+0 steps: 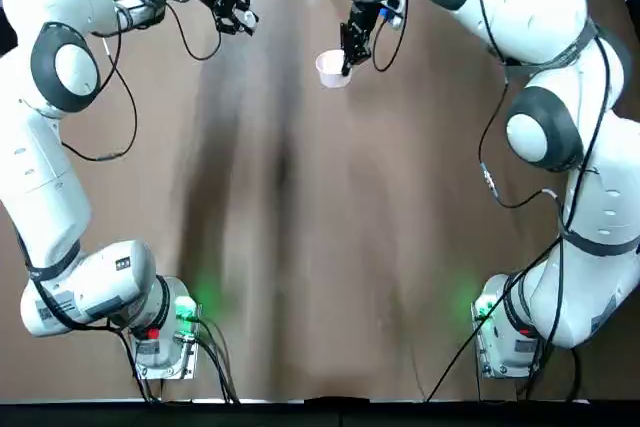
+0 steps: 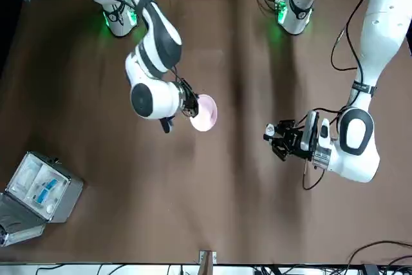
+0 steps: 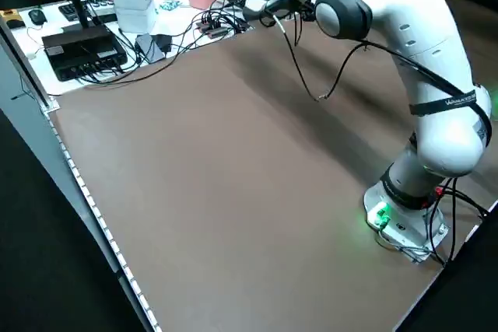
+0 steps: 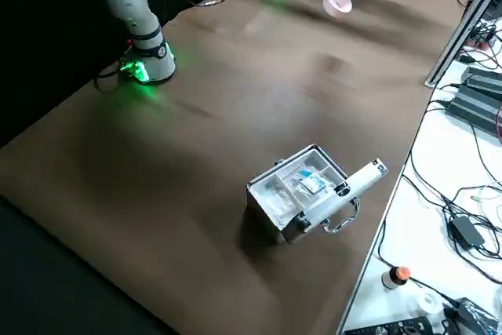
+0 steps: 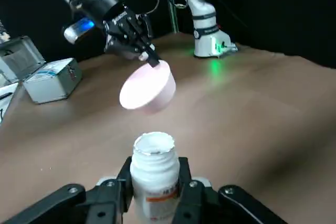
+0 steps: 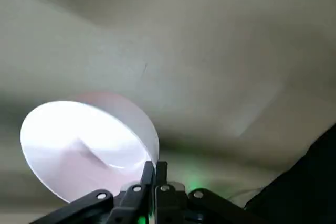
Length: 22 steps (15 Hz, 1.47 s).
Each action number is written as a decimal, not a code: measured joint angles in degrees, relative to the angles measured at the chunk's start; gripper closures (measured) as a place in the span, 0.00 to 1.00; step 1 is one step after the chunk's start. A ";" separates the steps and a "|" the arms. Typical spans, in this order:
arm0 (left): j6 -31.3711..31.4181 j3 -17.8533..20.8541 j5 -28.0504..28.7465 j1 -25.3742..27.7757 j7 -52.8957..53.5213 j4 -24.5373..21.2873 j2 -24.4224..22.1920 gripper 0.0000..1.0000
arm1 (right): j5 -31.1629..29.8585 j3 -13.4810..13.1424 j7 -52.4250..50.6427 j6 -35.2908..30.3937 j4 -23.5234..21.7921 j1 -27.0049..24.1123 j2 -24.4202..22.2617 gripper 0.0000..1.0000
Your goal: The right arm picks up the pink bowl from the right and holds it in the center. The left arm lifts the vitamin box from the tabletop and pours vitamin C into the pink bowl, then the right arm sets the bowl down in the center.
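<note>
1. Left wrist view tells the story best: the left gripper (image 5: 154,192) is clamped on the vitamin box (image 5: 153,174), a small white bottle standing upright with its mouth open, and the pink bowl (image 5: 147,85) hangs straight ahead of that mouth, near but apart.
2. The right gripper (image 6: 154,174) pinches the bowl's rim, fingers closed on the wall, holding it clear of the tabletop (image 1: 330,247) with the opening tipped somewhat sideways.
3. From the top view, the bowl (image 1: 331,69) sits to the right of the left gripper (image 1: 233,9), so the bottle has to travel across toward it and then tilt, mouth leading, over the rim.
4. Room looks generous: bare brown surface lies all round the bowl (the grey case (image 2: 35,191) is well away, by the table's corner).
5. My guess at the risk: with the bowl tipped, tablets could skip out.
</note>
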 joint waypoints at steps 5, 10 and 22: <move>4.30 0.31 5.05 -5.49 -4.65 0.25 -5.81 0.64 | 4.67 -0.06 4.18 -0.04 2.88 0.46 2.22 0.97; 9.47 0.20 10.62 -8.55 -4.47 0.27 -6.96 0.64 | 6.95 -0.03 7.67 1.06 5.47 2.26 2.90 0.97; 19.34 0.64 23.26 -17.01 -5.64 0.26 -9.95 0.64 | 7.73 -0.04 10.08 5.44 8.25 5.25 5.76 0.97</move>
